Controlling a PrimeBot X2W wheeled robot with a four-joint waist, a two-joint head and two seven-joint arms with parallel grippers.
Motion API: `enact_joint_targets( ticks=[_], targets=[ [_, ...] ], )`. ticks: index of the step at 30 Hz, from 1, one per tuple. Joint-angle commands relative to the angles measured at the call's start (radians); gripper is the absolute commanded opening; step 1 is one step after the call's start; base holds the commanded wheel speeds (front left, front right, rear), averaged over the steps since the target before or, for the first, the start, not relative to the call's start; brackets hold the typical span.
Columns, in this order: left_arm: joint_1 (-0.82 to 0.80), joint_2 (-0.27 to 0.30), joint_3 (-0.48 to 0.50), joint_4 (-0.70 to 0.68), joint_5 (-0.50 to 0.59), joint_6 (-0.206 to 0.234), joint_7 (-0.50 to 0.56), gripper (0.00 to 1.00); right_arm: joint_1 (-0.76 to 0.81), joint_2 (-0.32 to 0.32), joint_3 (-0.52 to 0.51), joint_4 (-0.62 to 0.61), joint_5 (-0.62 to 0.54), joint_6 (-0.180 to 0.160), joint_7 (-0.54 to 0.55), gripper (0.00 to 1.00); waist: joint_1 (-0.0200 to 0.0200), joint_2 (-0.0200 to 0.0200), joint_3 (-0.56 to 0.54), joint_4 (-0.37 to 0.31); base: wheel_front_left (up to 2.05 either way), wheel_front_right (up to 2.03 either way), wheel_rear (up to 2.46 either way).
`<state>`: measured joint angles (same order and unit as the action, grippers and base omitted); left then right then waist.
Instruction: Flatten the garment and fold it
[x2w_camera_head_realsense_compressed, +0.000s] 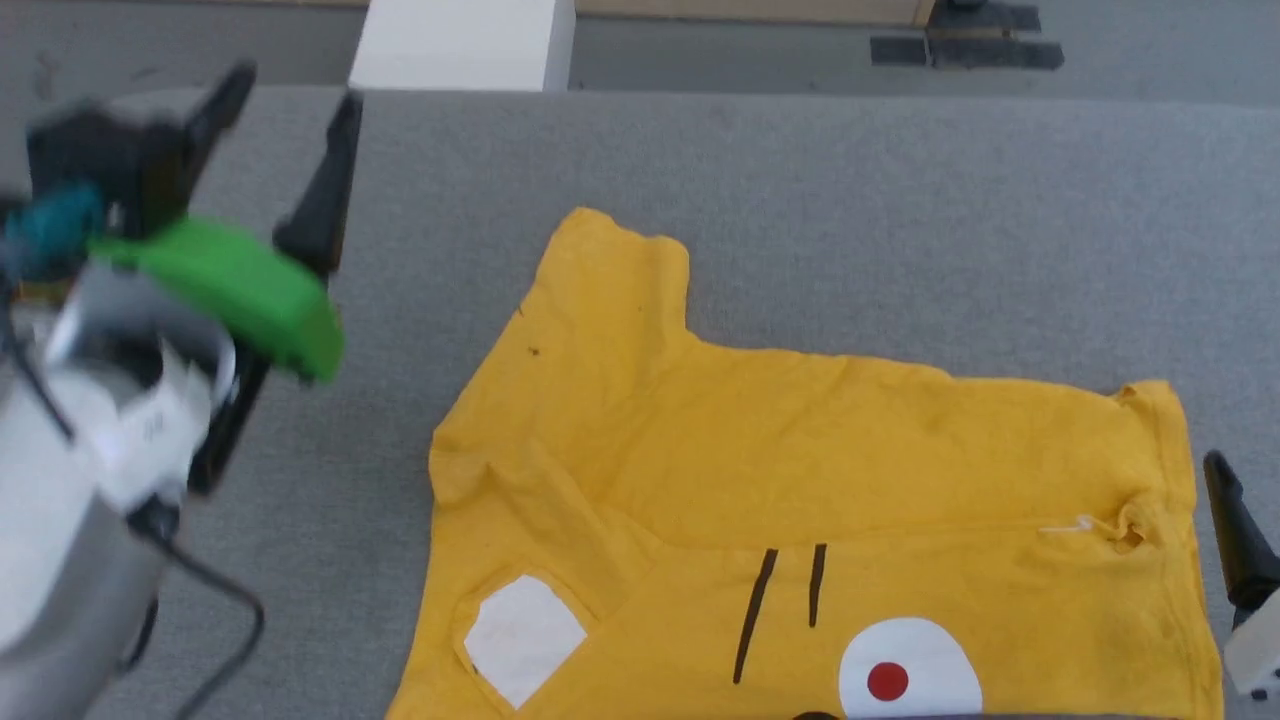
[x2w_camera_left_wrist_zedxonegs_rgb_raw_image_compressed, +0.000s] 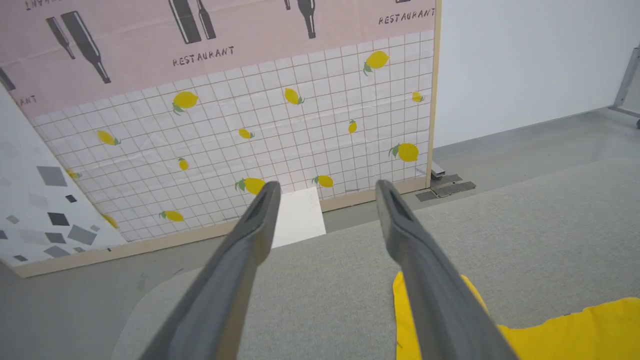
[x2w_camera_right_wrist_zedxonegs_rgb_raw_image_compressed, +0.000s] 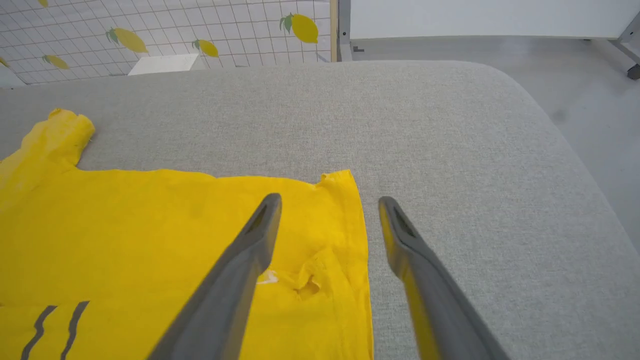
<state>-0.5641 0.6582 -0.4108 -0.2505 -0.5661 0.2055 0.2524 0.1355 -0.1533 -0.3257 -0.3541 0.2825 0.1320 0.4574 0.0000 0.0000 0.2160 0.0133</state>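
Across the grey worktop (x2w_camera_head_realsense_compressed: 800, 180) the garment (x2w_camera_head_realsense_compressed: 780, 450) lies spread, lightly creased. Left gripper (x2w_camera_left_wrist_zedxonegs_rgb_raw_image_compressed: 327, 186) and right gripper (x2w_camera_right_wrist_zedxonegs_rgb_raw_image_compressed: 328, 199) hover, jaws wide and empty. A finger catching the puckered hem hole (x2w_camera_right_wrist_zedxonegs_rgb_raw_image_compressed: 307, 287) could tear it wider.

Yellow T-shirt (x2w_camera_head_realsense_compressed: 800, 450) with black lines (x2w_camera_head_realsense_compressed: 755, 612), white red-dotted oval (x2w_camera_head_realsense_compressed: 935, 655), grey table (x2w_camera_head_realsense_compressed: 800, 170), lemon-print tiled wall (x2w_camera_left_wrist_zedxonegs_rgb_raw_image_compressed: 300, 145)

A table (x2w_camera_right_wrist_zedxonegs_rgb_raw_image_compressed: 450, 150) covered in grey fabric, its corners rounded. Beyond its far edge, a white box (x2w_camera_head_realsense_compressed: 462, 42) near a lemon-printed grid panel (x2w_camera_left_wrist_zedxonegs_rgb_raw_image_compressed: 300, 145); the pink band (x2w_camera_left_wrist_zedxonegs_rgb_raw_image_compressed: 250, 30) above reads RESTAURANT. Grey floor (x2w_camera_right_wrist_zedxonegs_rgb_raw_image_compressed: 575, 65).
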Motion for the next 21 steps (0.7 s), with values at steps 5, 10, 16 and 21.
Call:
enact_joint_targets(
  ticks=[5, 10, 16, 21],
  targets=[
    [-0.338, -0.091, -0.116, 0.218, 0.021, -0.136, 0.157, 1.0, -0.087, -0.016, 0.032, -0.024, 0.01, -0.001, -0.012, 1.0, 0.0, 0.0, 0.206, -0.056, 0.0, 0.0, 0.0],
    [-0.442, -0.121, -0.177, 0.357, 0.004, -0.224, 0.244, 1.0, -0.128, -0.021, 0.065, -0.011, 0.018, -0.001, -0.015, 1.0, 0.0, 0.0, 0.273, -0.102, 0.0, 0.0, 0.0],
    [-0.462, -0.123, -0.196, 0.455, -0.035, -0.266, 0.295, 1.0, -0.161, -0.028, 0.081, 0.012, 0.028, -0.001, -0.032, 1.0, 0.0, 0.0, 0.337, -0.148, 0.0, 0.0, 0.0],
    [-0.456, -0.116, -0.201, 0.507, -0.051, -0.27, 0.318, 1.0, -0.181, -0.034, 0.087, 0.026, 0.038, -0.001, -0.045, 1.0, 0.0, 0.0, 0.382, -0.171, 0.0, 0.0, 0.0]
  ],
)
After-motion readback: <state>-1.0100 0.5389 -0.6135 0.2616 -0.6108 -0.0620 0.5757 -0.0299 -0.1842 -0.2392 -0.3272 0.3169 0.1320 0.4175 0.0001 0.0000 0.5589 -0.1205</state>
